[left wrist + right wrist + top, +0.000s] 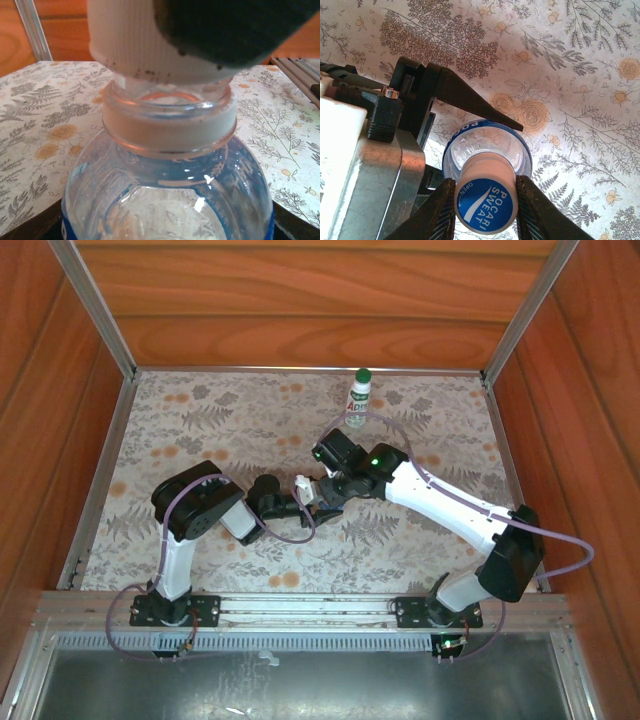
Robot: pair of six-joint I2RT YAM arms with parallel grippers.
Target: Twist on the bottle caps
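Now left hand (297, 498) grips the upright clear bottle (170, 195), right hand (485, 194) pinching its cap (487, 207).

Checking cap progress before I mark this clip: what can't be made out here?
Thread engagement: in the left wrist view the cap covers the threads of the clear bottle.
Left gripper hold: top view, too small; left wrist view, cut off below.
White bottle label: top view, too small to read.

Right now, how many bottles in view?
2. White bottle stands at the back of the table, green cap on. Clear bottle is mid-table between the arms, left jaws around its body, right jaws pinching its cap.
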